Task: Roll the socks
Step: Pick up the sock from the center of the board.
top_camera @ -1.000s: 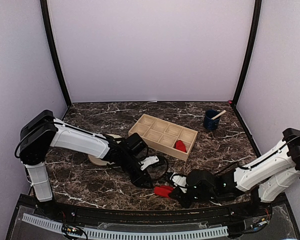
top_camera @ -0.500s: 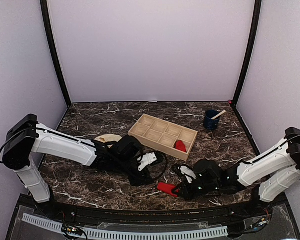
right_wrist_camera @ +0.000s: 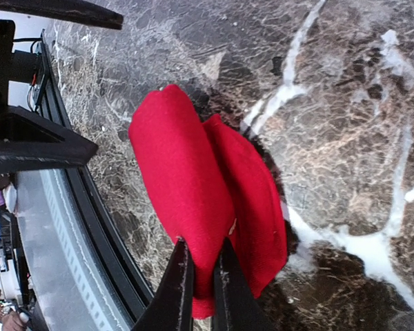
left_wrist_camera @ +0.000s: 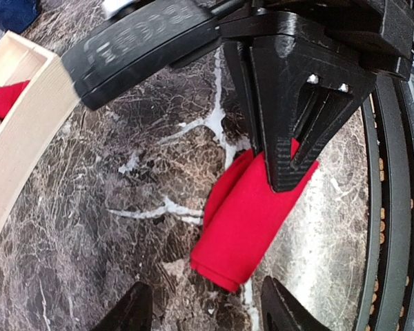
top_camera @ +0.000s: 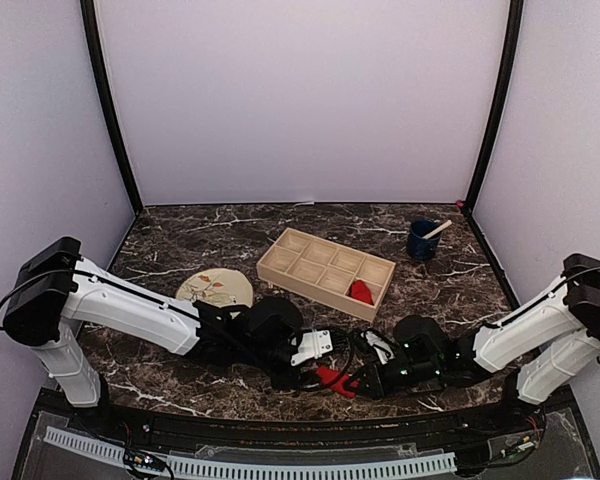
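Now, red sock (right_wrist_camera: 193, 193) in right hand (right_wrist_camera: 203, 254).

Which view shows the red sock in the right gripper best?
Right wrist: the sock fills the frame, folds clear, right gripper pinching its end. Left wrist shows it partly behind that gripper; top external only a small red patch.

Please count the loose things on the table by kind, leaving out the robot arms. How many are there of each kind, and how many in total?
Red socks: 2
Wooden tray: 1
Plate: 1
Blue cup: 1
Stick in the cup: 1
Total: 6
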Action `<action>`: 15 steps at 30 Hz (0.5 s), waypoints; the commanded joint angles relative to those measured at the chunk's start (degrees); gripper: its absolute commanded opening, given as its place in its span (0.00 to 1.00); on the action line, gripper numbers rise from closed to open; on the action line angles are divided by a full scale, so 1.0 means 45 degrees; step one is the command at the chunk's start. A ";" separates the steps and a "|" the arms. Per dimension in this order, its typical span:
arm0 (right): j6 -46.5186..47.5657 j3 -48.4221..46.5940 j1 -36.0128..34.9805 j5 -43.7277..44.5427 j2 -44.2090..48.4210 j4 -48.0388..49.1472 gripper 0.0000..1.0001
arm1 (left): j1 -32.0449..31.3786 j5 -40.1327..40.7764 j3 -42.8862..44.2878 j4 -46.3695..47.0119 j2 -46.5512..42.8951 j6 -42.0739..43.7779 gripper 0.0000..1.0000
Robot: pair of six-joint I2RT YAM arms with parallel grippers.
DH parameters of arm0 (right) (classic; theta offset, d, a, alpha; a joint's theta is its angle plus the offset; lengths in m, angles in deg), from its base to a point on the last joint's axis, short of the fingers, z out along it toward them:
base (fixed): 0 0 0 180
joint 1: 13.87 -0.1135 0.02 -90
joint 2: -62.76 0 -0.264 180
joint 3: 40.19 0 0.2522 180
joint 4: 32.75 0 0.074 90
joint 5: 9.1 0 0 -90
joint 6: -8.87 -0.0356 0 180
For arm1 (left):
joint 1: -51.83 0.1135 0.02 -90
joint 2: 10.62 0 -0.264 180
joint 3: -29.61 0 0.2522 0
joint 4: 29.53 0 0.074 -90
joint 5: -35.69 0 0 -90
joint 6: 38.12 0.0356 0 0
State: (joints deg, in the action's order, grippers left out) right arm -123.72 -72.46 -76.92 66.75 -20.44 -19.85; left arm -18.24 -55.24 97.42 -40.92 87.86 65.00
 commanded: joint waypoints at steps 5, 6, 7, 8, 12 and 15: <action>-0.0496 0.0298 0.0201 -0.0944 -0.0379 0.0318 0.00 | -0.0812 0.1204 0.0418 0.0468 0.0577 0.1628 0.57; -0.0507 0.0317 0.0219 -0.0979 -0.0362 0.0326 0.00 | -0.0923 0.1259 0.0413 0.0513 0.0609 0.1751 0.57; -0.0515 0.0329 0.0231 -0.0999 -0.0359 0.0312 0.00 | -0.0992 0.1324 0.0418 0.0560 0.0633 0.1895 0.57; -0.0531 0.0340 0.0240 -0.1040 -0.0359 0.0322 0.00 | -0.1051 0.1347 0.0399 0.0642 0.0635 0.2048 0.57; -0.0507 0.0325 0.0289 -0.1178 -0.0395 0.0350 0.00 | -0.1296 0.1567 0.0391 0.0946 0.0720 0.2468 0.57; -0.0463 0.0275 0.0330 -0.1282 -0.0470 0.0356 0.00 | -0.1461 0.1683 0.0458 0.1016 0.0923 0.2778 0.57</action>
State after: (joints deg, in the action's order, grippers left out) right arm -125.47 -71.87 -75.98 62.31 -21.40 -18.13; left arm -23.96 -49.25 98.12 -38.06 91.07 74.36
